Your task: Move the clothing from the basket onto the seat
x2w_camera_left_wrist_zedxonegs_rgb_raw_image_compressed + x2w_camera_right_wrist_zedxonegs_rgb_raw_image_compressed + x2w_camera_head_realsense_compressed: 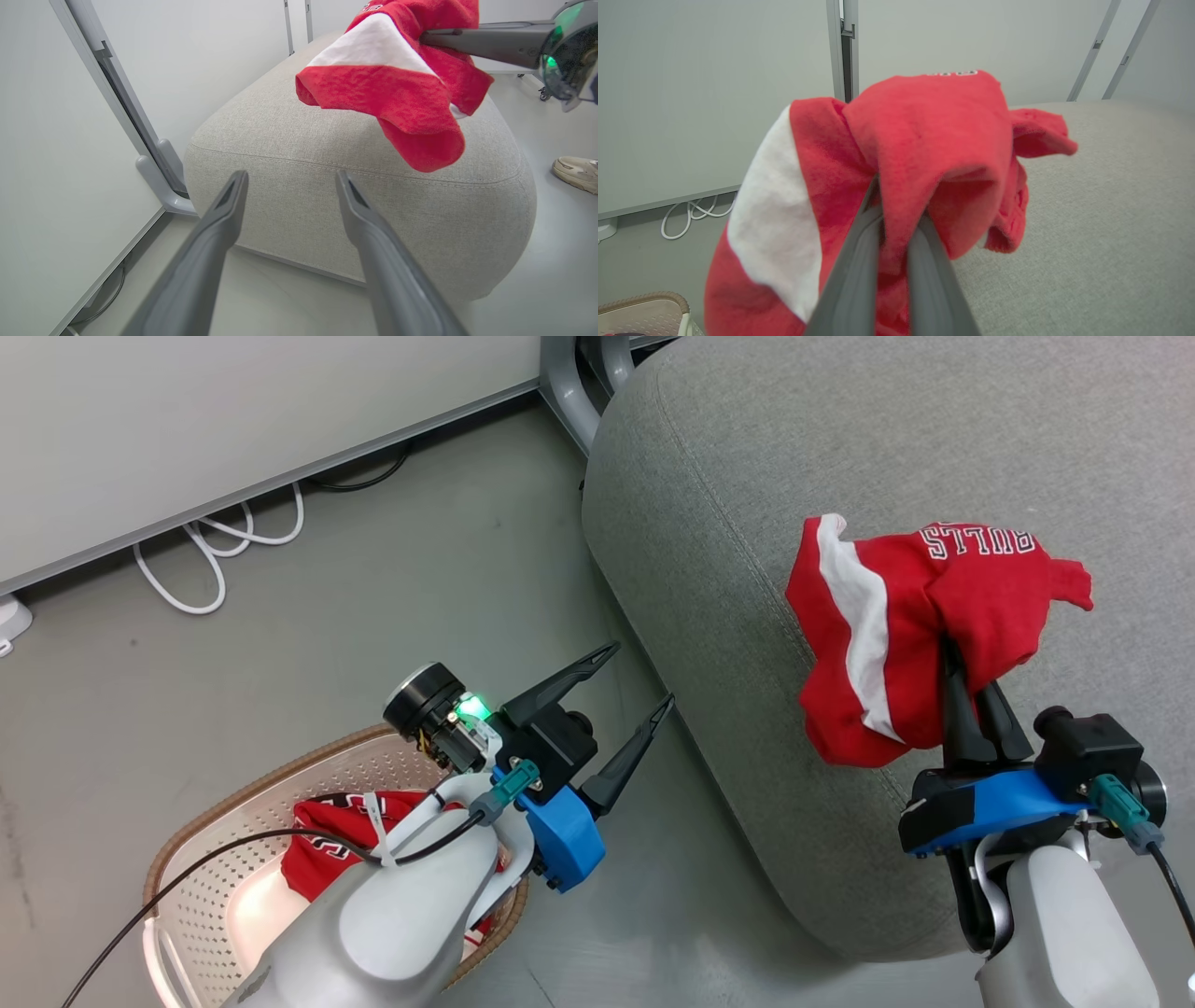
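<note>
Garment (868, 616): clamped in right pincer (954, 658), over seat (747, 476) edge; left pincer (643, 672): wide apart, empty, near basket (201, 905)

White cables (196, 609) loop on the grey floor (373, 579) beside a pale wall panel (233, 411) (a light shoe (577, 173) rests past the seat).

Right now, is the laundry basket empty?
No, a red garment with white lettering lies inside the basket.

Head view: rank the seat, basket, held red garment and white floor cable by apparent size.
1. seat
2-3. basket and held garment, unranked: basket partly hidden, garment held nearer the camera
4. white cable
</note>
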